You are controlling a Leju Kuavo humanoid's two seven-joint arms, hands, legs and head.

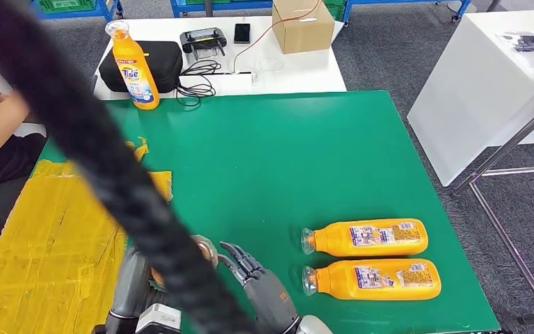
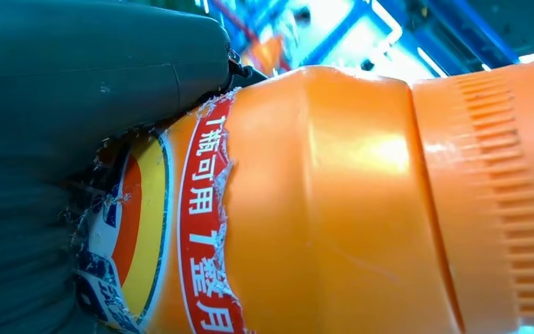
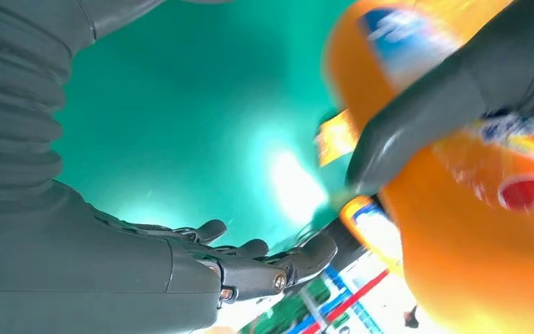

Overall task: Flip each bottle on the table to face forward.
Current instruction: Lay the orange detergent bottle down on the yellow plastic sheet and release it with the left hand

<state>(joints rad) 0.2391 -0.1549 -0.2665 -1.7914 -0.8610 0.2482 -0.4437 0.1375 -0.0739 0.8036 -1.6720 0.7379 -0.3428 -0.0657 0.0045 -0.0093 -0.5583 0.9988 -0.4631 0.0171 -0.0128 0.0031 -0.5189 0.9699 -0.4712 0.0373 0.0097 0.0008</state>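
Green tabletop [image 1: 285, 160]: left hand [image 2: 76, 104] clamped on bottle [image 2: 334, 209]; right hand [image 1: 261, 282] empty, fingers apart. Advise setting it label-up beside near-right pair [image 1: 372, 259], clear of them.

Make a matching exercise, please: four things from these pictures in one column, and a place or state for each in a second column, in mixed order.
Things
1. upright bottle
2. two lying bottles
3. held bottle
4. cardboard box

Places or states
A. gripped in the left hand, its label torn at the edge
B. on the white table, at its far right end
C. side by side on the green table, caps pointing to the robot's left
D. standing at the far left edge of the green table

Pairs: 1-D, 2-C, 3-A, 4-B
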